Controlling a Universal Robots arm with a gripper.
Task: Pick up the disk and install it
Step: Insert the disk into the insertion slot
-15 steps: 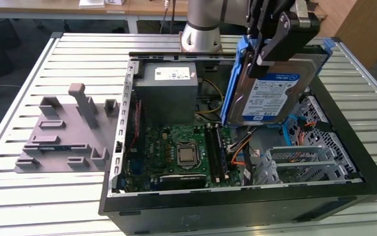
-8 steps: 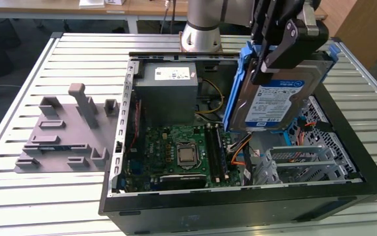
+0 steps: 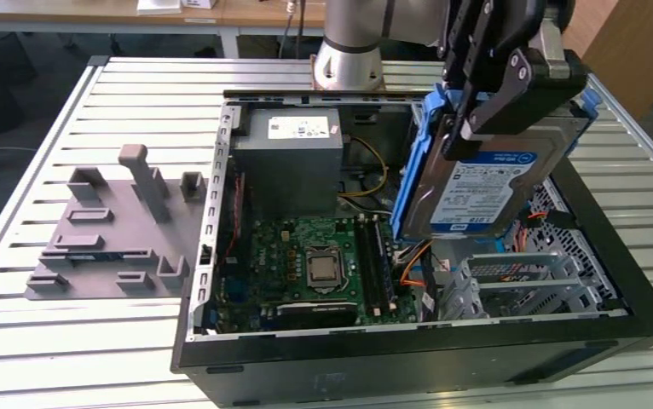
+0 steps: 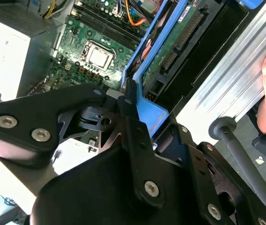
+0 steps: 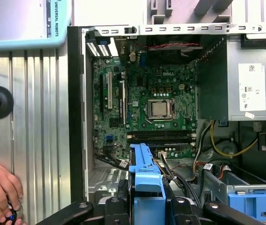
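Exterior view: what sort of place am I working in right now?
Probably a robotics lab or test bench for PC assembly: an open computer case lies on a slatted metal table, a grey fixture plate with pegs sits beside it, and the disk hangs over the case.

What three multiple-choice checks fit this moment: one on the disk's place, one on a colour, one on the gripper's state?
1. Where is the disk?
A. the exterior view's left
B. its middle
C. its right, above the open case

2. What colour are its carrier rails?
A. blue
B. red
C. green

3. How is the gripper?
A. open, clear of the disk
B. shut on the disk
C. open around it

Answers:
1 C: it hangs tilted over the case on that side.
2 A: blue plastic edges it in every view.
3 B: the fingers clamp its upper end.
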